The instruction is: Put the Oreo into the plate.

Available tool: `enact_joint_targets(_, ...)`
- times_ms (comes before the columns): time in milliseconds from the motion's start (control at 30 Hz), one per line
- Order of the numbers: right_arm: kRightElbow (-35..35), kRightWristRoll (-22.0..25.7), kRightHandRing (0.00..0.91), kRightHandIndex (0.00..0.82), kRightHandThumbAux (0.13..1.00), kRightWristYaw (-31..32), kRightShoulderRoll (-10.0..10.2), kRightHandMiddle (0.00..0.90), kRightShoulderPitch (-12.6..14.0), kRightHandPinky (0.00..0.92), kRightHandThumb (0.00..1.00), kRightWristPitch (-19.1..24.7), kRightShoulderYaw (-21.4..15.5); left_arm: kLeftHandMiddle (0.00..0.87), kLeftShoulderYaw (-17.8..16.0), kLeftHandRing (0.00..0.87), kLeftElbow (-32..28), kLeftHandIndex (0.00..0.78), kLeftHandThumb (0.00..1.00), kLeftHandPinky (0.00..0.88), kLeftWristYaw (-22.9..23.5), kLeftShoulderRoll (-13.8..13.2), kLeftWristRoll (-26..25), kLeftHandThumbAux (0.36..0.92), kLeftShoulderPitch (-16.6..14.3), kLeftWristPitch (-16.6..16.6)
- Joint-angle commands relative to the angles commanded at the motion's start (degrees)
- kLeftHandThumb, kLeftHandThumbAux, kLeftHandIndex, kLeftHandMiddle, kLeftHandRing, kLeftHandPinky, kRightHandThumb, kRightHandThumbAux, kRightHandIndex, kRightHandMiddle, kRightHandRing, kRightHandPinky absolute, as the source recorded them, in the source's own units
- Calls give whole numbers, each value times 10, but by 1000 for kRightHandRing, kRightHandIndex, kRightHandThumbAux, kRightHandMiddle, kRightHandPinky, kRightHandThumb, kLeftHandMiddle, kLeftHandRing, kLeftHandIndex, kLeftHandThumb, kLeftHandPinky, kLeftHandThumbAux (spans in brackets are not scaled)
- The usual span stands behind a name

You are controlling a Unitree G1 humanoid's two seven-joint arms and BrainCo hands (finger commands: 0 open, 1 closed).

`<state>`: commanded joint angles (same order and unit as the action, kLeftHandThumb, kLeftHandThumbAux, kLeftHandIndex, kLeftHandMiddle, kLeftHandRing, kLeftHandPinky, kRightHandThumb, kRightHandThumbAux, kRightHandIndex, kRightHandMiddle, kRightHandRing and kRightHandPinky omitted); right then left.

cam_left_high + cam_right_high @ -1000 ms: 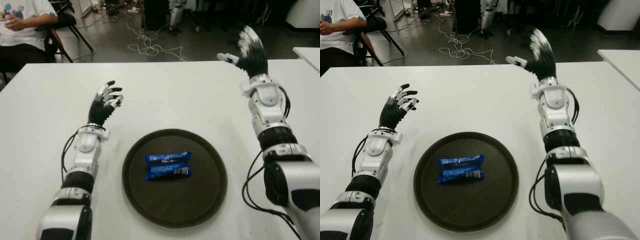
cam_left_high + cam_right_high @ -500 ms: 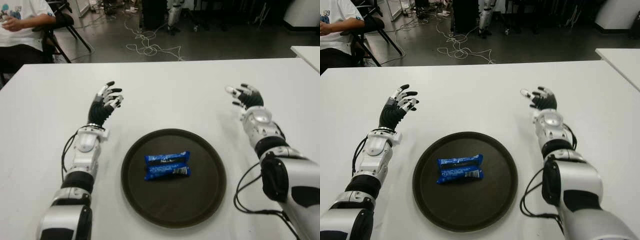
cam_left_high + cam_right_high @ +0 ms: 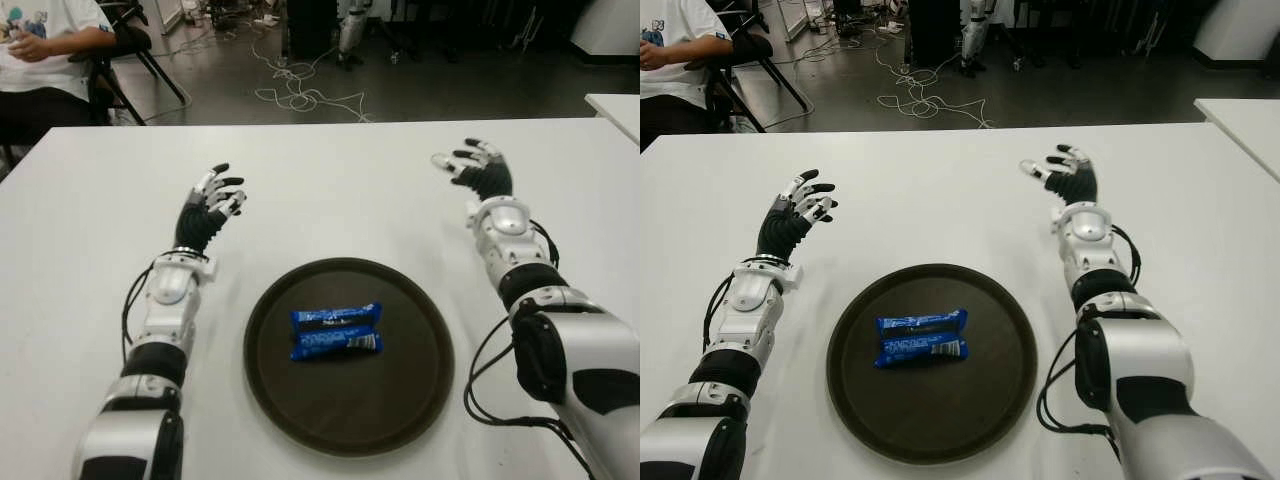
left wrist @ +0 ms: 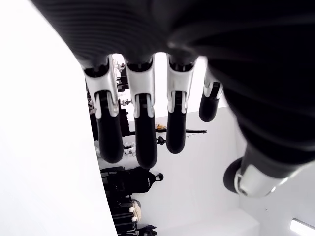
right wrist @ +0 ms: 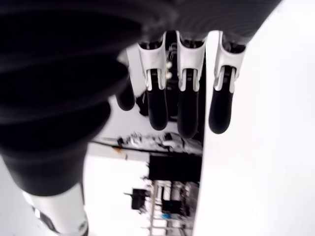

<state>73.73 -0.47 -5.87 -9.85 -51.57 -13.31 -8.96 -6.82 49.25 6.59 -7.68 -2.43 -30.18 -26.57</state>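
Oreo (image 3: 336,332), a blue wrapped pack, lies in plate (image 3: 410,400).

A blue Oreo pack (image 3: 336,331) lies inside the dark round plate (image 3: 412,400), a little toward its far left part, on the white table (image 3: 330,190). The left hand (image 3: 208,210) shows to the plate's left with its fingers spread and nothing in them, and the right hand (image 3: 478,173) shows beyond the plate's right edge, farther from the robot, also spread and empty. Past the table's far left corner a person (image 3: 45,50) sits on a chair, and cables (image 3: 295,95) trail over the dark floor.
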Motion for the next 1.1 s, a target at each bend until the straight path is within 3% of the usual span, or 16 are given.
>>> enact_joint_targets(667, -3, -6, 325, 210, 843, 14, -2, 294, 4, 381, 0, -25, 2, 273, 0, 323, 6, 146, 262, 407, -1, 1, 1, 612, -2, -2)
enact_joint_targets(800, -33, 0, 330, 211, 847, 23, -5, 298, -3, 388, 0, -29, -1, 271, 1, 327, 11, 147, 259, 414, -3, 1, 2, 611, -6, -2)
enact_joint_targets(933, -93, 8, 337, 213, 865, 29, 4, 303, 18, 395, 0, -31, -3, 273, 1, 331, 15, 143, 258, 417, -7, 3, 3, 611, -8, -2)
enact_joint_targets(1067, -173, 22, 340, 213, 871, 36, 22, 306, 56, 395, 13, -22, -2, 270, 0, 328, 16, 141, 263, 413, -8, 4, 2, 610, -9, -2)
enact_joint_targets(1100, -222, 28, 340, 213, 871, 39, 33, 306, 80, 395, 17, -11, 2, 270, -1, 328, 16, 141, 265, 413, -8, 5, 1, 611, -9, -2)
